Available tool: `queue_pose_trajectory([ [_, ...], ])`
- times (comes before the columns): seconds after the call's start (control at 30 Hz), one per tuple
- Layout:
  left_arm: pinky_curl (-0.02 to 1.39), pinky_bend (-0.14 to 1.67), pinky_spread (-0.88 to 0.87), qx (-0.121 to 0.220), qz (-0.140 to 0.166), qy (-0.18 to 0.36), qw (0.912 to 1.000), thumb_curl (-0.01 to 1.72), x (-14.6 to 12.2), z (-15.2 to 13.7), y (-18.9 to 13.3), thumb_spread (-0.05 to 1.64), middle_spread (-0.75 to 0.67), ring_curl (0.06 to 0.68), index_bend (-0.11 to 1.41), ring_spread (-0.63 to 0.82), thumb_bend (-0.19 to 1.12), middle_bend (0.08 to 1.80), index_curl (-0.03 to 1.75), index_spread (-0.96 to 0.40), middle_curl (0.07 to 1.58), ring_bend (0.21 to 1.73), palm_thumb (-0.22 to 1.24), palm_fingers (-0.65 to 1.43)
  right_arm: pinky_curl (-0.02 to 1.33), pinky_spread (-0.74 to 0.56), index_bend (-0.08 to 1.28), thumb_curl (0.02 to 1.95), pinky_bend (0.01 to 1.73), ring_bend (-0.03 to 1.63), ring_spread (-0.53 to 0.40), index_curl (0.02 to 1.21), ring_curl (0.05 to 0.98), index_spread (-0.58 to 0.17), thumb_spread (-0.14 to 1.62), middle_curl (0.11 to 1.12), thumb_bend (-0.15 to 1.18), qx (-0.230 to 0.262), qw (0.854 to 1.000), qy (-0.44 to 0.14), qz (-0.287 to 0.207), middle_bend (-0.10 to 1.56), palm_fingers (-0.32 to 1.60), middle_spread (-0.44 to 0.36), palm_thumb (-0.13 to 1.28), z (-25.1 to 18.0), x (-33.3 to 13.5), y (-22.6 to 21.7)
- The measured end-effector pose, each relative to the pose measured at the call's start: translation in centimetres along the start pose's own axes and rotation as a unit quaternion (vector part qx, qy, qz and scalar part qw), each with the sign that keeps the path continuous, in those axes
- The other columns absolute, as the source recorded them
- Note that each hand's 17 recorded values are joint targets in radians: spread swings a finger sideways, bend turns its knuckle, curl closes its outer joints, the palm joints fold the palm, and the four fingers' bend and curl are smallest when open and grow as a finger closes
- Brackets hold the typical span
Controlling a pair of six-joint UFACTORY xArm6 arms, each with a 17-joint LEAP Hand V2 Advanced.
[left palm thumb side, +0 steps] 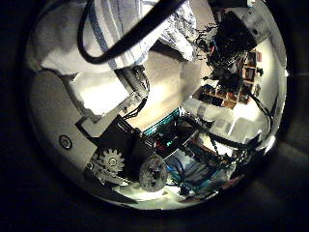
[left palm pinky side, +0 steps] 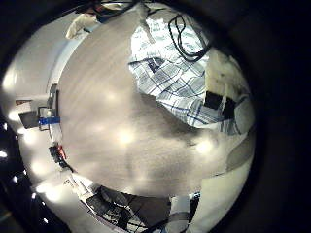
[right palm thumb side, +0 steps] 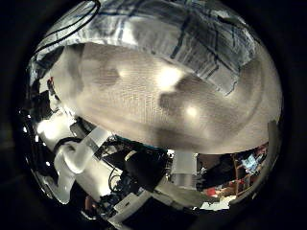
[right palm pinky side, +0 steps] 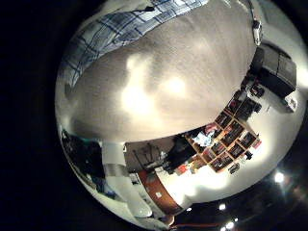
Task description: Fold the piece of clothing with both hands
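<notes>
A checked shirt (left palm pinky side: 175, 68) lies spread on the table (left palm pinky side: 117, 136) in the left little finger side palm view. A white and black part of a hand (left palm pinky side: 222, 100) sits at the shirt's edge there. In the left thumb side palm view the cloth (left palm thumb side: 145, 39) is close to the palm, beside the left hand (left palm thumb side: 126, 164). The right hand (right palm thumb side: 75, 144) hangs above the table with relaxed fingers and holds nothing. The shirt lies a little away from it in the right thumb side palm view (right palm thumb side: 182, 38) and in the right little finger side palm view (right palm pinky side: 135, 29).
Bare tabletop (right palm pinky side: 164, 87) stretches beside the shirt under the right hand. Shelves with small items (right palm pinky side: 231, 130) stand beyond the table's edge. Room furniture (left palm pinky side: 44, 116) shows past the table's far side.
</notes>
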State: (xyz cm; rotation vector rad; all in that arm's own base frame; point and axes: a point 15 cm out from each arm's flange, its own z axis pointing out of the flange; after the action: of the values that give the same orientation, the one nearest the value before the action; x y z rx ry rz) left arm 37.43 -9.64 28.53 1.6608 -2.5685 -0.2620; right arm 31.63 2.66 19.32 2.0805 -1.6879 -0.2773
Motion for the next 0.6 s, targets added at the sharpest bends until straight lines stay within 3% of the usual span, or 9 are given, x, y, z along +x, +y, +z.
queue_pose_trajectory([
  [0.17,0.6,1.11,-0.61,0.002,-0.001,0.0,1.0,0.55,-0.2,-0.8,0.2,1.04,-0.46,0.499,0.64,-0.45,-0.02,1.17,1.08,-0.68,0.8,1.35,0.7,1.16,0.13,0.21,0.18,0.31,0.6,0.81,-0.128,0.33,0.282,-0.217,1.01,0.47,-0.01,-0.003,1.0,0.0,0.012,0.44,0.33,-0.106,0.28,1.5,-0.3,-0.1],
  [0.27,0.6,1.11,-0.61,0.001,-0.002,0.0,1.0,0.55,-0.3,-0.9,0.4,1.04,-0.46,0.497,0.63,-0.45,-0.02,1.17,1.09,-0.69,0.8,1.35,0.7,1.16,0.13,0.01,0.2,0.34,0.7,0.91,-0.21,0.34,0.309,-0.282,1.06,0.5,0.03,0.033,0.999,-0.002,0.023,0.49,0.6,-0.17,0.42,1.1,-0.4,-1.7],
  [0.3,0.6,1.11,-0.61,0.0,-0.002,0.001,1.0,0.55,-0.4,-0.9,0.5,1.04,-0.46,0.496,0.63,-0.45,-0.02,1.18,1.1,-0.69,0.8,1.35,0.7,1.17,0.15,-0.12,0.19,0.36,0.84,0.99,-0.234,0.34,0.329,-0.316,1.08,0.52,0.07,0.055,0.998,-0.002,0.03,0.53,0.87,-0.194,0.52,0.5,-0.5,-2.4],
  [0.33,0.6,1.11,-0.61,-0.002,-0.002,0.001,1.0,0.56,-0.5,-0.9,0.5,1.04,-0.46,0.496,0.62,-0.45,-0.02,1.18,1.1,-0.69,0.8,1.35,0.7,1.17,0.17,-0.19,0.21,0.37,0.9,1.01,-0.247,0.35,0.332,-0.339,1.08,0.54,0.08,0.075,0.996,-0.004,0.037,0.56,0.99,-0.215,0.56,-0.1,-0.4,-3.0],
  [0.43,0.6,1.11,-0.6,-0.006,-0.003,0.005,1.0,0.56,-0.7,-1.0,1.0,1.04,-0.46,0.494,0.62,-0.45,-0.02,1.18,1.11,-0.7,0.8,1.35,0.7,1.17,0.25,-0.31,0.38,0.4,1.01,1.05,-0.265,0.46,0.399,-0.4,1.11,0.62,0.11,0.096,0.994,-0.005,0.045,0.66,1.2,-0.258,0.67,-1.0,-0.1,-3.2],
  [0.6,0.59,1.11,-0.6,-0.027,0.005,0.012,0.9996,0.55,-0.6,-1.0,2.3,1.05,-0.46,0.492,0.6,-0.45,-0.02,1.18,1.12,-0.71,0.79,1.35,0.68,1.17,0.34,-0.33,0.68,0.43,1.17,1.15,-0.254,0.64,0.475,-0.431,1.14,0.73,0.11,0.12,0.991,-0.014,0.064,0.88,1.27,-0.264,0.78,-2.5,1.7,-2.5],
])
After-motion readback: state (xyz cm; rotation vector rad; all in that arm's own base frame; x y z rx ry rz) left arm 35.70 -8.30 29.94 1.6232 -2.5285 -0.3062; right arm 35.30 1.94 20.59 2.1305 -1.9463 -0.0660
